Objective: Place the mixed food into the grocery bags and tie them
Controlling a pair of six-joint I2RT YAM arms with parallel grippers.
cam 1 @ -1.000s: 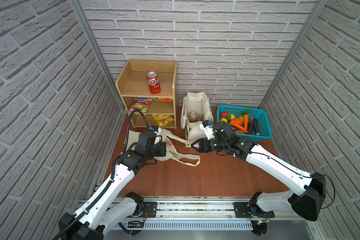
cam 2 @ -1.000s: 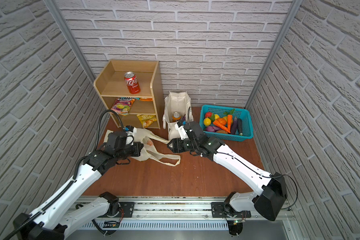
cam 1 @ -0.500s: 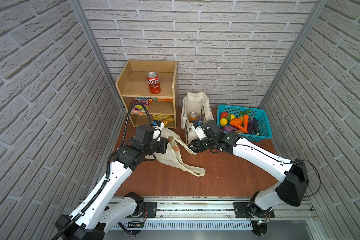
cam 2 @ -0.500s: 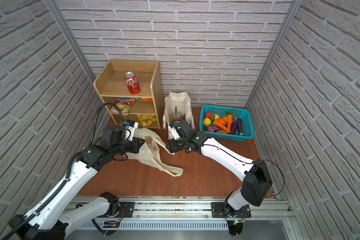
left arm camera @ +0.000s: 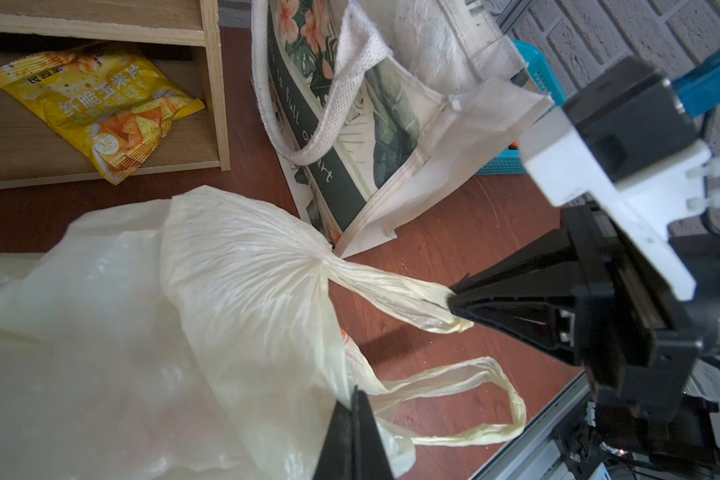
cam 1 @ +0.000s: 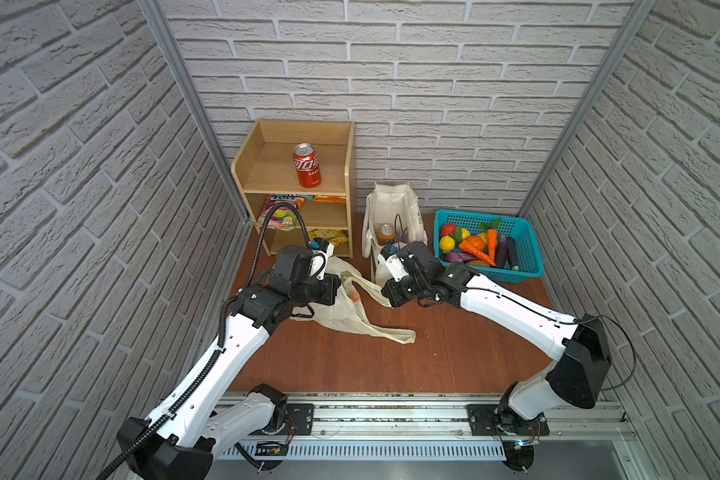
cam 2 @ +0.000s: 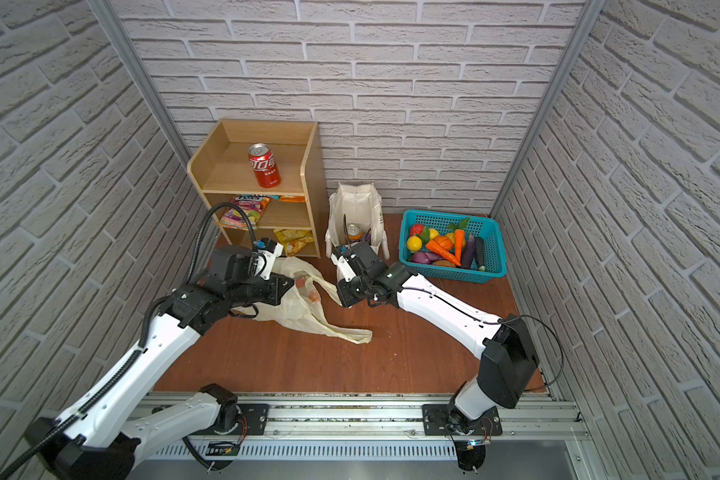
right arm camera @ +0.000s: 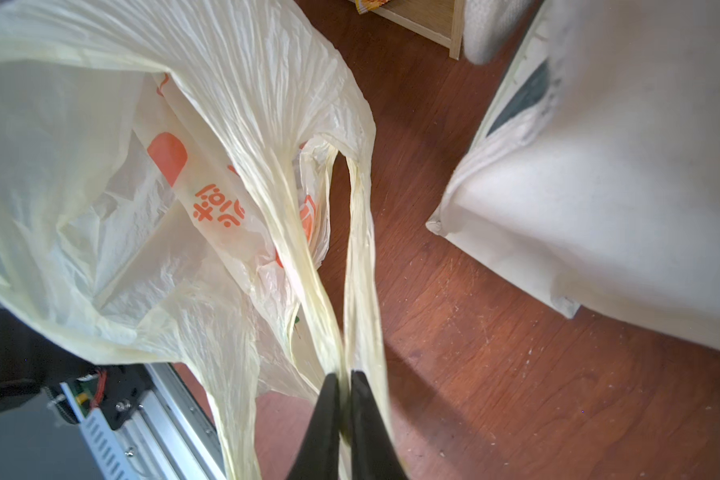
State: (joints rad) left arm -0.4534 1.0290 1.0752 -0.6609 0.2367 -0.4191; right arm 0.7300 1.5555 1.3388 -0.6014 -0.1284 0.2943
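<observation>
bag: crumpled on table, just near of shelf, left of tote | left gripper: jaws pressed together on bag film | right gripper: jaws pinching bag handle, taut | tote: standing far centre, between shelf and basket | can: upright in tote | carrots: in basket, far right

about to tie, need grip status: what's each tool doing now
Left tool: shut on the plastic bag.
Right tool: shut on the bag's handle.
</observation>
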